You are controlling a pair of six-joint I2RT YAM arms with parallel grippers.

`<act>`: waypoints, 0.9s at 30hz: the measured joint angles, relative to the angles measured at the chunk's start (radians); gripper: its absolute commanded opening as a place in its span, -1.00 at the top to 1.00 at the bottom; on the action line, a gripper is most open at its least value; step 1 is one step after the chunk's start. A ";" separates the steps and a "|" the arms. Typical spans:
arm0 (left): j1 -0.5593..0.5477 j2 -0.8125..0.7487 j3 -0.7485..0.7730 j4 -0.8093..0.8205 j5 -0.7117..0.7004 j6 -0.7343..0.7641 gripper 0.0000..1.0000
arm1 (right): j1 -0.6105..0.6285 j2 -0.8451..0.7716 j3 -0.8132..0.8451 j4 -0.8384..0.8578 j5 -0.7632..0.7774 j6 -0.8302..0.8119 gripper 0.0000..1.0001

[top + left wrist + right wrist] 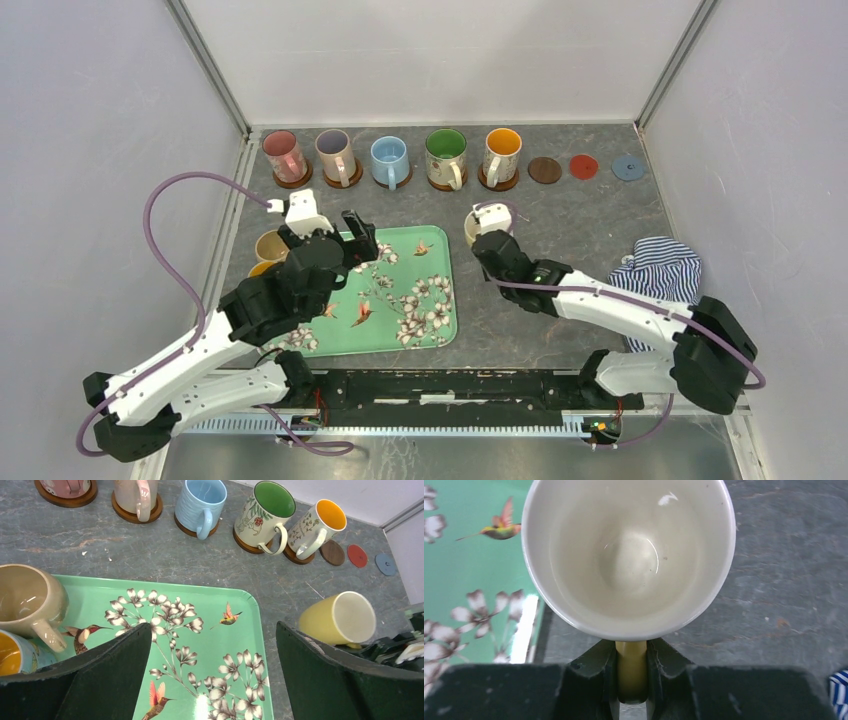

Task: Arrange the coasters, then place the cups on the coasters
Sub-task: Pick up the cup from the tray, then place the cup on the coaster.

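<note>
While left fingers [107, 677] gape over the tray [100, 597], right fingers [593, 672] clamp the yellow cup [629, 555] — by its handle.

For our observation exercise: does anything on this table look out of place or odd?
A striped cloth lies crumpled at the right edge of the table, an untidy heap. At the row's right end the dark brown coaster, red coaster and blue-grey coaster carry no cup. Nothing looks spilled or broken.

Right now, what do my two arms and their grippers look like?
The left arm and right arm have white links and black joints. A purple cable runs along each. The left gripper and right gripper have matte black fingers.
</note>
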 measured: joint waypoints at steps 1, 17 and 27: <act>0.000 0.002 0.000 0.002 0.001 0.005 -0.99 | -0.018 -0.014 -0.007 -0.006 0.002 0.000 1.00; 0.000 -0.016 -0.049 0.013 0.076 0.030 -0.99 | -0.340 -0.066 -0.029 -0.027 0.014 -0.055 1.00; 0.000 -0.030 -0.072 0.006 0.109 0.075 -0.99 | -0.597 0.109 0.095 0.049 -0.075 -0.124 1.00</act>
